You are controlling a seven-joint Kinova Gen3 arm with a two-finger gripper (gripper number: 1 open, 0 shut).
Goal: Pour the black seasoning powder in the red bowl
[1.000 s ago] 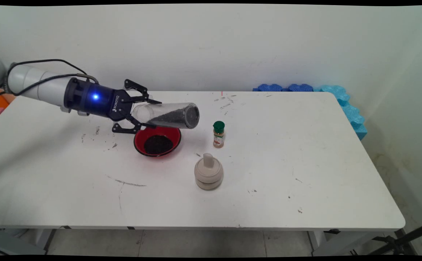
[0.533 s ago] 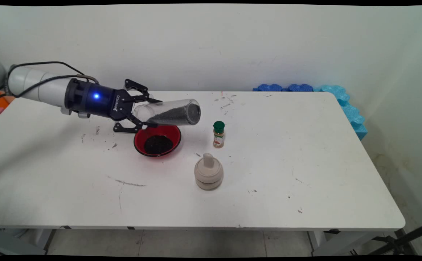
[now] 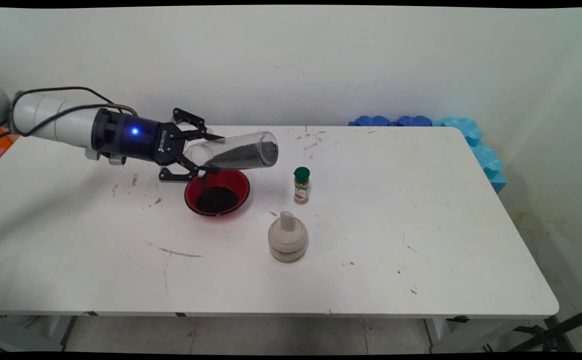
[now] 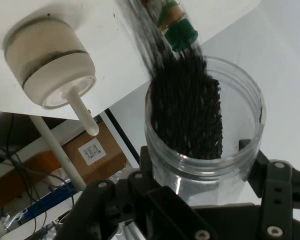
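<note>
Pinching the tilted clear jar (image 3: 235,152) over the red bowl (image 3: 216,193), the claw (image 3: 198,152) could spill black grains onto the desk (image 3: 371,225) if the jar slips.

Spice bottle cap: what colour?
Green. The spice bottle cap shows in the main view, right of the red bowl.
</note>
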